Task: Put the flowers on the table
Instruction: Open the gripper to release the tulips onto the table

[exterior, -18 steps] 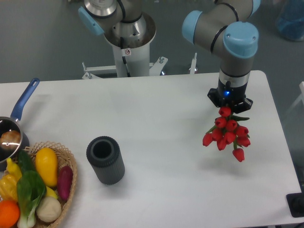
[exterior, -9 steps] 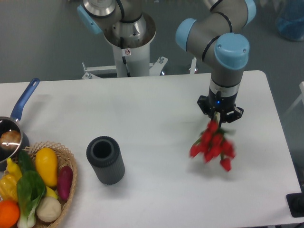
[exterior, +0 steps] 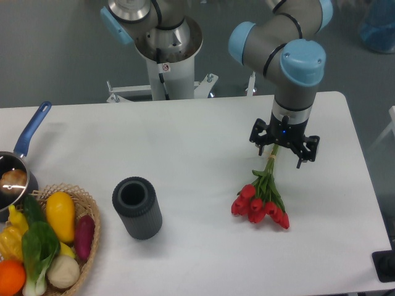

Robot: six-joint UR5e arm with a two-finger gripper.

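A bunch of red tulips with green stems lies flat on the white table, right of centre, with the blooms toward the front and the stem ends pointing back. My gripper hovers directly over the stem ends with its fingers spread open and holds nothing. A dark grey ribbed cylindrical vase stands upright at the front, left of the flowers and well apart from them.
A wicker basket with several vegetables sits at the front left corner. A pan with a blue handle lies at the left edge. The robot's base stands behind the table's back edge.
The gripper lowered and moved slightly left with the hanging tulips, then opened. The bunch dropped out of it and now lies flat on the table.
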